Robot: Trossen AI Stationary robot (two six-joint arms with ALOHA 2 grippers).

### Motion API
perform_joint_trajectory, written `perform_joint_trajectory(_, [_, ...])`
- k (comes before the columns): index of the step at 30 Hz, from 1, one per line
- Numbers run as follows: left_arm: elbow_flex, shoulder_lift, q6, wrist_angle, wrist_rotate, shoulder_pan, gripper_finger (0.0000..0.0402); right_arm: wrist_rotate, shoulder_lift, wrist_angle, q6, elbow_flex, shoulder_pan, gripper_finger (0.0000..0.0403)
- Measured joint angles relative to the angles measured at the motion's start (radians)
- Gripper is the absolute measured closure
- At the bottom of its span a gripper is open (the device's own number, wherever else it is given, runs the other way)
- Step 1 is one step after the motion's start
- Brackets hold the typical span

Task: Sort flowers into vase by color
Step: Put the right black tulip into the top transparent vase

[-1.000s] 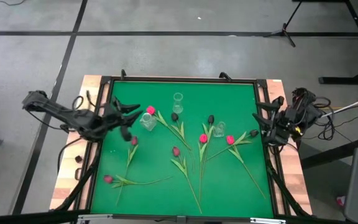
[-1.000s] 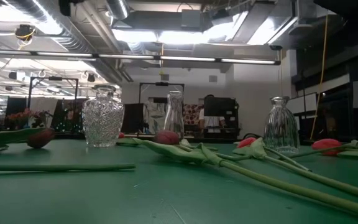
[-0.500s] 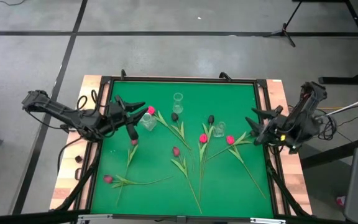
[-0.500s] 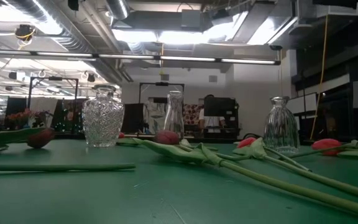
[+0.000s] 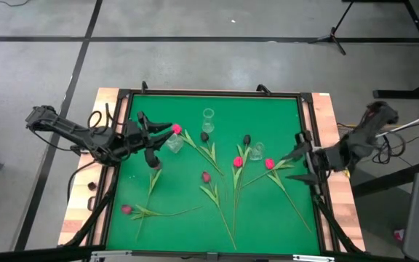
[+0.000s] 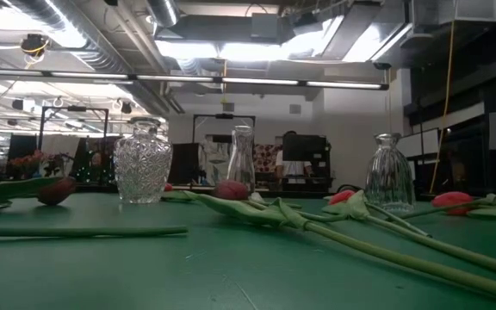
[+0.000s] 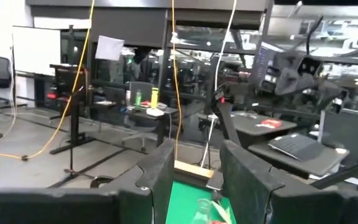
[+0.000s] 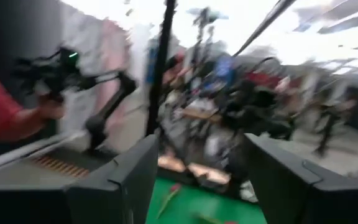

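Note:
Several tulips lie flat on the green mat (image 5: 268, 218): pink heads (image 5: 176, 129), (image 5: 237, 161), (image 5: 269, 164), (image 5: 126, 209), magenta heads (image 5: 206, 177), (image 5: 157, 165), and dark heads (image 5: 204, 136), (image 5: 246, 138). Three empty glass vases stand upright: a cut-glass one (image 5: 173, 143), a slim one (image 5: 208, 119) and a small one (image 5: 257, 151). My left gripper (image 5: 158, 144) hovers open just left of the cut-glass vase, its fingers (image 7: 160, 180) holding nothing. My right gripper (image 5: 298, 164) hovers open over the mat's right edge, beside a dark-headed tulip (image 5: 296, 156).
A raised black frame (image 5: 213, 93) borders the mat, with wooden table strips (image 5: 75, 215) outside it. In the low view the vases (image 6: 143, 164), (image 6: 241, 159), (image 6: 389, 175) stand behind long stems (image 6: 386, 250) crossing the foreground. The mat's far strip and near right corner are bare.
My right gripper has swung out from a folded pose at the table's right edge, rising and tipping up toward level, and now reaches over the mat's right edge. No flower or vase has moved.

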Motion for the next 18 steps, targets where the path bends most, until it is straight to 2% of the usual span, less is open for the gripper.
perform_joint_trajectory(2, [0.001, -0.008, -0.015, -0.005, 0.023, 0.000, 0.0273, -0.047, 0.031, -0.217, 0.052, 0.096, -0.086, 0.0171])
perform_joint_trajectory(4, [0.032, -0.020, -0.030, -0.073, 0.036, 0.004, 0.0273, -0.047, 0.057, -0.416, 0.159, 0.167, -0.177, 0.0171])
perform_joint_trajectory(6, [0.098, -0.027, -0.082, -0.219, 0.040, 0.013, 0.0273, -0.056, 0.076, -0.559, 0.264, 0.190, -0.274, 0.0171])
perform_joint_trajectory(8, [0.185, -0.027, -0.171, -0.432, 0.059, 0.030, 0.0273, -0.128, 0.087, -0.648, 0.341, 0.182, -0.367, 0.0171])
perform_joint_trajectory(12, [0.322, 0.004, -0.371, -0.757, 0.165, 0.085, 0.0273, -0.293, 0.113, -0.695, 0.449, 0.097, -0.489, 0.0171])
perform_joint_trajectory(18, [0.347, 0.057, -0.485, -0.864, 0.306, 0.133, 0.0273, -0.366, 0.178, -0.673, 0.423, -0.039, -0.535, 0.0171])
